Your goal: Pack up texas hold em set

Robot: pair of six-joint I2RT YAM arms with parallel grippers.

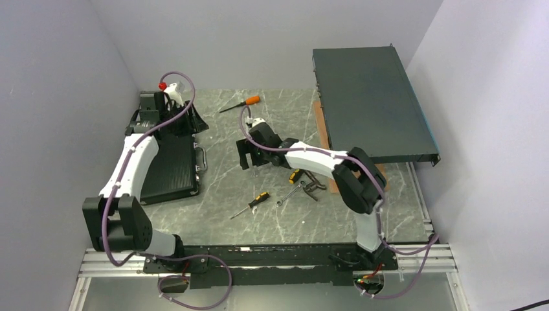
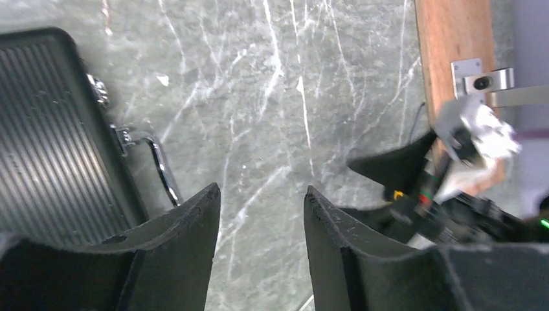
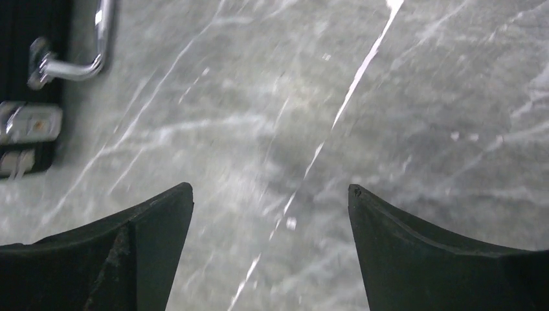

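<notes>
The small black hard case (image 1: pixel 169 170) lies closed on the left of the table, ribbed lid up, its metal handle (image 1: pixel 201 159) facing the middle. No chips or loose discs are in view. My left gripper (image 1: pixel 189 122) is open and empty above the case's far end. In the left wrist view, its gripper (image 2: pixel 262 194) is over bare table with the case (image 2: pixel 52 149) and handle (image 2: pixel 158 162) to its left. My right gripper (image 1: pixel 249 155) is open and empty, to the right of the case. In the right wrist view, the gripper (image 3: pixel 270 191) is over bare table, with the handle (image 3: pixel 78 58) and a latch (image 3: pixel 29 123) at top left.
A large dark rack box (image 1: pixel 372 103) rests on a wooden board (image 1: pixel 324 139) at the back right. An orange-handled screwdriver (image 1: pixel 241 103) lies at the back. Two yellow-handled screwdrivers (image 1: pixel 254 203) (image 1: pixel 294 175) and some metal tools (image 1: pixel 304 186) lie near the right arm.
</notes>
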